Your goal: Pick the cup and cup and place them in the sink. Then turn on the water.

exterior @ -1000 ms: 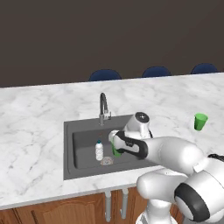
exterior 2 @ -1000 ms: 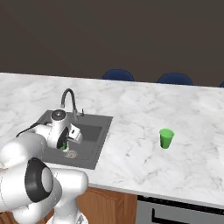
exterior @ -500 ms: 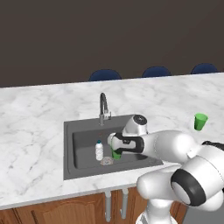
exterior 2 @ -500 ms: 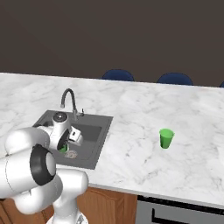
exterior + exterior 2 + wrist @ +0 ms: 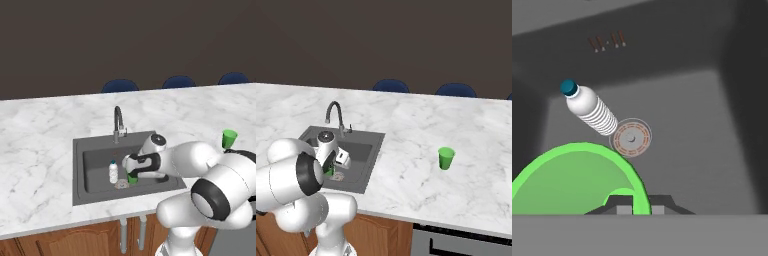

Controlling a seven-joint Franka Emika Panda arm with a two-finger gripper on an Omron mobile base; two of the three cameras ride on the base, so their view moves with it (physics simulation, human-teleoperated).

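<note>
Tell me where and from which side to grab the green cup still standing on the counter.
Take the second cup by its rim, coming straight down from above: it stands upright on the marble counter, mouth up and widest at the top, with bare counter around it. The end effector must first release the cup it holds in the sink.

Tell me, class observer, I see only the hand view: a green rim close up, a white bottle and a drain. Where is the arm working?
Observer: Down inside the sink; the gripper holds one green cup just above the basin floor, near the white bottle.
Operator: Is there a tap nearby?
Observer: Yes, a dark gooseneck tap stands at the back rim of the sink, beyond the gripper.
Operator: And the other cup?
Observer: The second green cup stands upright on the marble counter, well to the right of the sink, untouched.
</note>
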